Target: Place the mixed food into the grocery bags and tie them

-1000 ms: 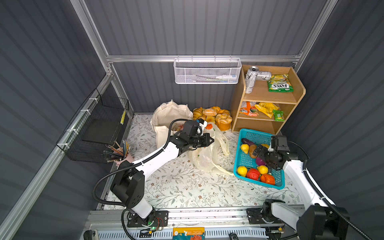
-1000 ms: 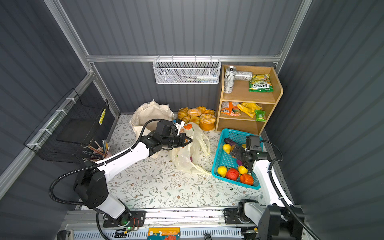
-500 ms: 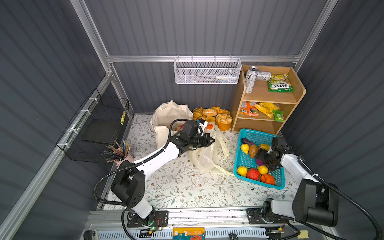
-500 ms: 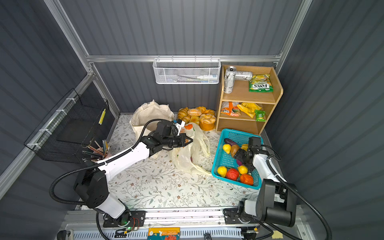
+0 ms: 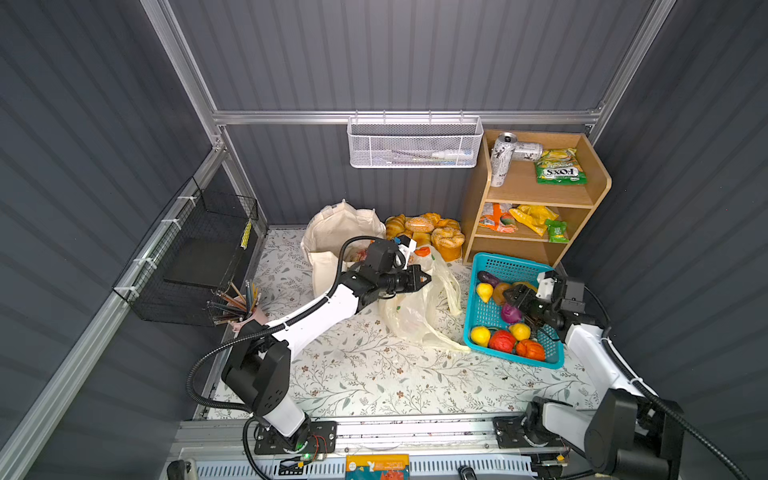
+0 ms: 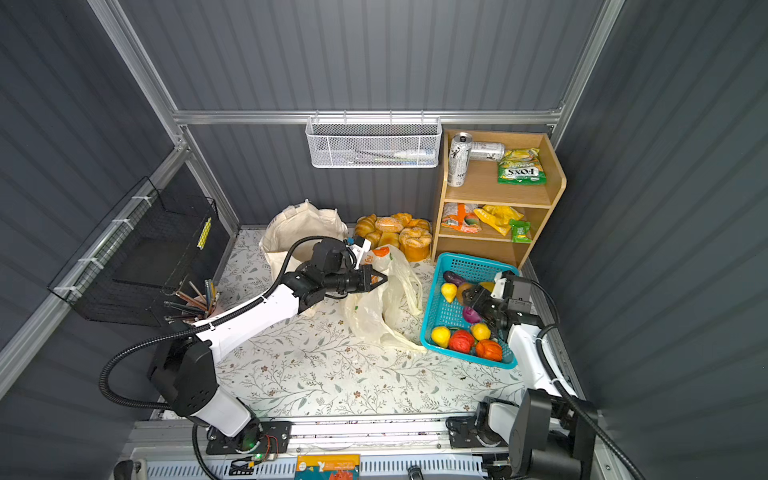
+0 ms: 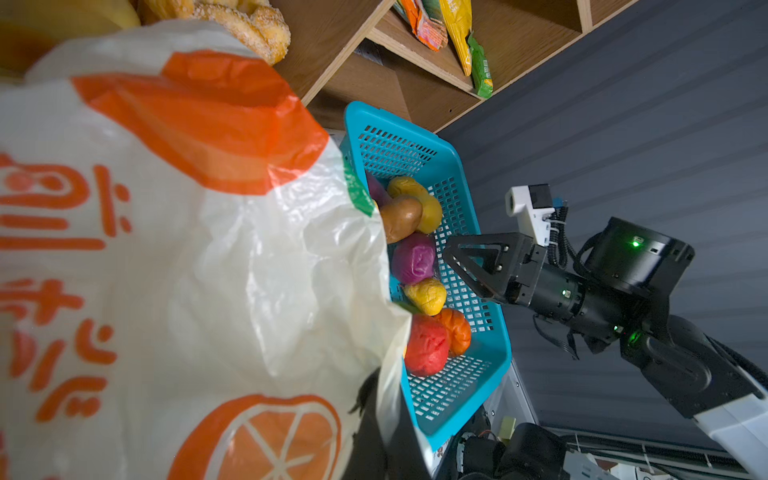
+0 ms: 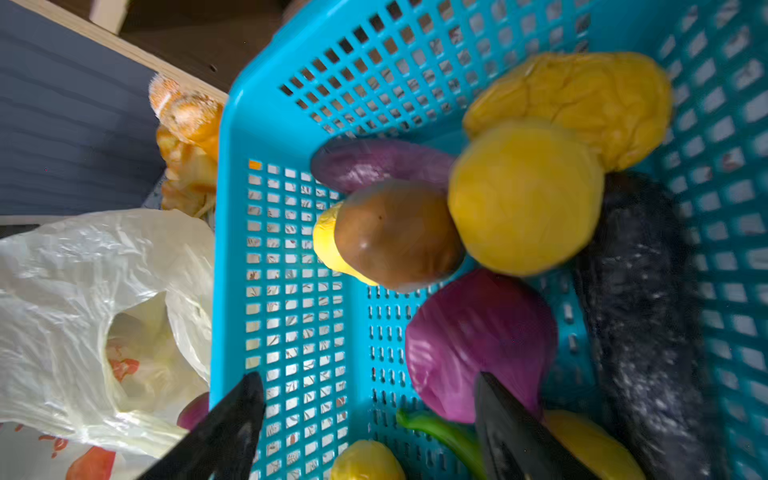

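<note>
My left gripper [image 5: 426, 277] [image 6: 382, 278] [image 7: 384, 419] is shut on the rim of the cream plastic bag [image 5: 419, 307] [image 6: 374, 311] [image 7: 166, 249] and holds it up beside the basket. The beige canvas tote [image 5: 332, 237] [image 6: 291, 232] stands behind that arm. Over the turquoise basket [image 5: 511, 266] [image 6: 469, 262] [image 8: 232, 208] my right gripper [image 5: 517, 300] [image 6: 478, 301] [image 8: 368, 376] is open, one finger against the purple onion [image 5: 510, 312] [image 8: 478, 340] [image 7: 413, 257]. A purple eggplant [image 5: 487, 277] [image 8: 374, 162], a brown potato [image 8: 395, 232] and yellow, red and orange toy produce lie around it.
A wooden shelf [image 5: 536, 195] at the back right holds cans, a green FOX'S packet [image 5: 559, 166] and snack packets. Bread rolls [image 5: 428, 232] sit between tote and shelf. A white mesh basket [image 5: 415, 145] hangs on the back wall; a black wire basket [image 5: 199, 257] and pencil cup [image 5: 245, 307] stand left.
My right gripper has shifted a little over the basket toward the purple onion and its jaws have narrowed slightly. The left gripper and the bag have stayed put.
</note>
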You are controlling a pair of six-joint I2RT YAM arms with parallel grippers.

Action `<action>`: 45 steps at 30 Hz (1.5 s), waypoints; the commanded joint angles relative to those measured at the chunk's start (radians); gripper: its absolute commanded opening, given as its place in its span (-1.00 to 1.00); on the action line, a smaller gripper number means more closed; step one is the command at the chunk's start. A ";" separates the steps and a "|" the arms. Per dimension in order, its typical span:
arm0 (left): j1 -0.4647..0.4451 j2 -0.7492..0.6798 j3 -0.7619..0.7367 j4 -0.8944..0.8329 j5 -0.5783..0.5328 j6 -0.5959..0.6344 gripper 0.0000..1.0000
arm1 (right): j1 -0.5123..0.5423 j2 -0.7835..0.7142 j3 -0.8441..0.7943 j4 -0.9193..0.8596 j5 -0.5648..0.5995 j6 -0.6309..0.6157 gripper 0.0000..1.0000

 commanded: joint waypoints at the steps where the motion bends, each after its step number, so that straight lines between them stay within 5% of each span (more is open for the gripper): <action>1: 0.008 0.011 -0.016 0.029 0.038 0.009 -1.00 | -0.015 -0.071 -0.009 0.000 0.037 0.029 0.61; 8: 0.012 0.019 -0.021 0.063 0.061 -0.002 -1.00 | -0.019 -0.023 0.059 -0.145 0.163 -0.002 0.63; 22: 0.014 0.020 -0.037 0.061 0.049 -0.004 -1.00 | 0.044 0.153 0.068 -0.156 -0.002 -0.052 0.71; 45: 0.014 0.050 -0.026 0.064 0.044 -0.015 -1.00 | 0.221 0.344 0.200 -0.224 0.150 -0.138 0.72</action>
